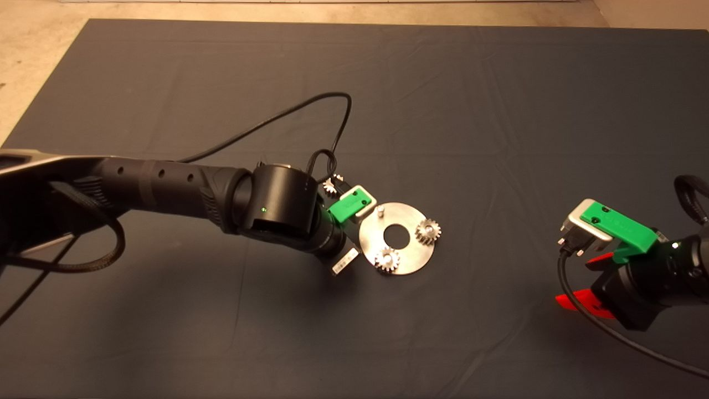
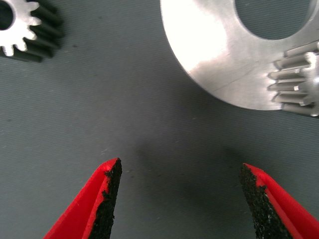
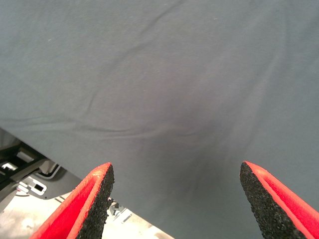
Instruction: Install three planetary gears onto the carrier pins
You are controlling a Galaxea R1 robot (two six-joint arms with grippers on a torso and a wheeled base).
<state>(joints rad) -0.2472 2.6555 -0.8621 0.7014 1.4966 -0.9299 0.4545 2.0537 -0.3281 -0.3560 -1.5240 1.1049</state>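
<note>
The disc (image 1: 406,260) lay near the middle of the mat (image 1: 498,111), with 2 gears seated on it: 1 (image 1: 427,230) at its right edge and 1 (image 1: 387,259) at its near-left edge, while a bare pin (image 1: 380,210) stood at its far-left edge. A 3rd gear (image 1: 329,185) lay on the mat just left of and behind the disc, partly hidden by the left gripper (image 2: 179,199), which hung over the mat just beside the disc's left rim, fingers apart. The right gripper (image 1: 587,285) sat well apart at the mat's right edge, fingers spread.
</note>
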